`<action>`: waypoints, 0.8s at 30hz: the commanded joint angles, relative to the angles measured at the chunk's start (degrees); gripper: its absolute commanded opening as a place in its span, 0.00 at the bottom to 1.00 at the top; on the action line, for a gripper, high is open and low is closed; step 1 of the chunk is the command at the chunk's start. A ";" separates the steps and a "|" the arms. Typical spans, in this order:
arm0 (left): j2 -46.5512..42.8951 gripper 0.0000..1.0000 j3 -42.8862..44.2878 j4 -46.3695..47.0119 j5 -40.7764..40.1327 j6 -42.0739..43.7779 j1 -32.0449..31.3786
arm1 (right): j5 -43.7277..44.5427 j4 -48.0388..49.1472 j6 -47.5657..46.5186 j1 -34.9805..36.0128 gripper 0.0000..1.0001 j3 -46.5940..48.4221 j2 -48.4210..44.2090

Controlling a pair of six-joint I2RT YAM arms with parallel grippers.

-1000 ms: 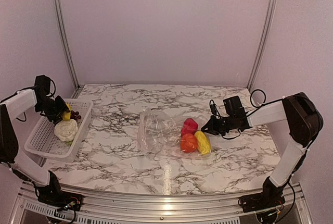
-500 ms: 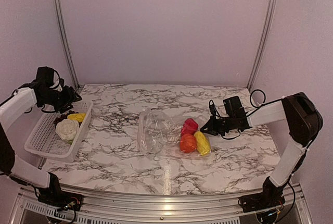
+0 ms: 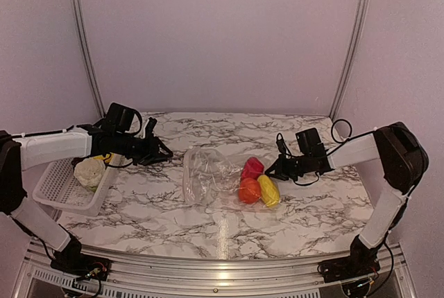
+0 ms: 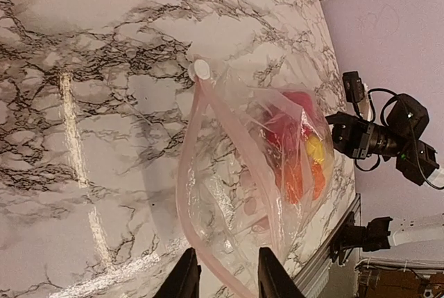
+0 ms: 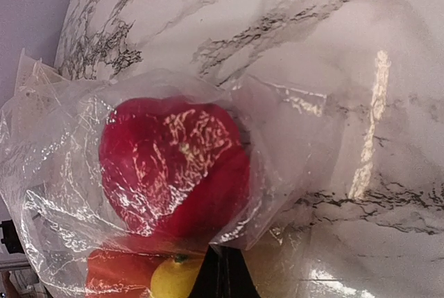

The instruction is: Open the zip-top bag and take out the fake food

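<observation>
The clear zip-top bag (image 3: pixel 208 177) lies mid-table with its open mouth toward the left. In its right end are a pink-red piece (image 3: pixel 252 167), an orange-red fruit (image 3: pixel 250 190) and a yellow piece (image 3: pixel 269 190). My right gripper (image 3: pixel 275 169) is shut on the bag's closed end; the right wrist view shows its gripper (image 5: pixel 222 274) pinching plastic beside the pink-red piece (image 5: pixel 173 166). My left gripper (image 3: pixel 158 151) is open and empty, left of the bag. The left wrist view shows its gripper (image 4: pixel 227 281) at the pink zip rim (image 4: pixel 191 166).
A white lattice basket (image 3: pixel 59 194) stands at the left table edge with the white cauliflower (image 3: pixel 88 172) and a yellow piece (image 3: pixel 104 157) in it. My left arm reaches over its right rim. The table's front rail runs just below the bag.
My left gripper let go of a yellow piece into the basket, then swung right to the bag's mouth. The right gripper stayed shut on the bag.
</observation>
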 commanded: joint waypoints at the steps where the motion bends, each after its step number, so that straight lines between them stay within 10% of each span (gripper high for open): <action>1: 5.92 0.28 1.55 6.60 0.98 -2.58 -4.82 | -1.03 0.63 -0.27 1.08 0.00 2.25 1.29; 24: 34.72 0.25 9.80 33.53 9.67 -11.41 -17.56 | -2.69 1.90 -0.03 6.42 0.00 6.69 8.51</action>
